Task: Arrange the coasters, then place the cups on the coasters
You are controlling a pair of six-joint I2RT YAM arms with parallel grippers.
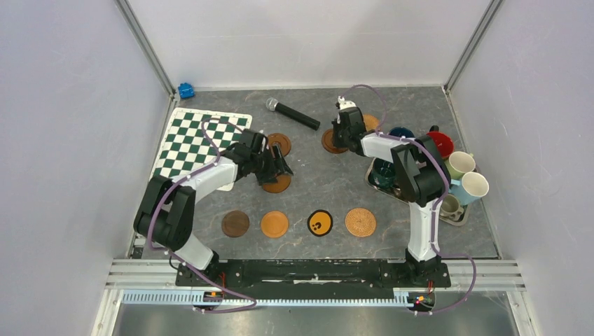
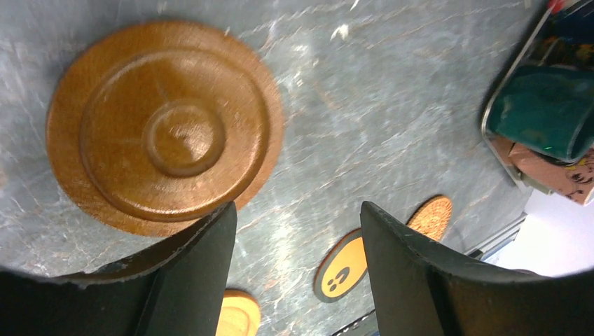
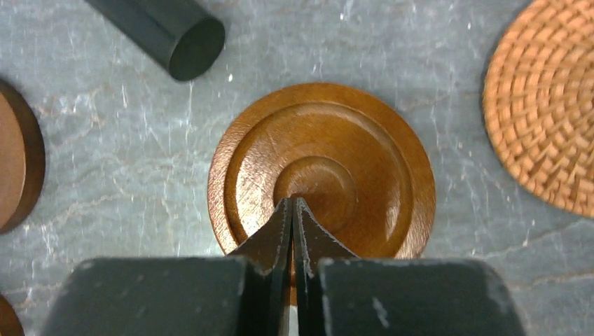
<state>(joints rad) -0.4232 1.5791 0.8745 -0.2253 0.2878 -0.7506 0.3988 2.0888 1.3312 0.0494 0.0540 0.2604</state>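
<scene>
Four coasters lie in a row near the front: dark brown [image 1: 235,223], orange [image 1: 274,224], black with a yellow mark [image 1: 319,223] and woven tan [image 1: 360,222]. My left gripper [image 1: 281,168] [image 2: 298,210] hangs open and empty just above the table, its left finger at the rim of a grooved wooden coaster [image 1: 277,183] [image 2: 164,136]. My right gripper [image 1: 343,129] [image 3: 293,203] is shut, its tips resting over the centre of another grooved wooden coaster [image 1: 333,140] [image 3: 322,168]. Several cups stand on a tray [image 1: 459,221] at the right, among them a dark green one [image 1: 383,171] [image 2: 543,112].
A black microphone [image 1: 293,114] [image 3: 164,28] lies at the back middle. A green-and-white chequered mat [image 1: 199,140] covers the back left. One more brown coaster [image 1: 280,143] and a woven one [image 1: 369,122] [image 3: 543,105] lie close to the grippers. A small blue object [image 1: 185,90] sits in the back left corner.
</scene>
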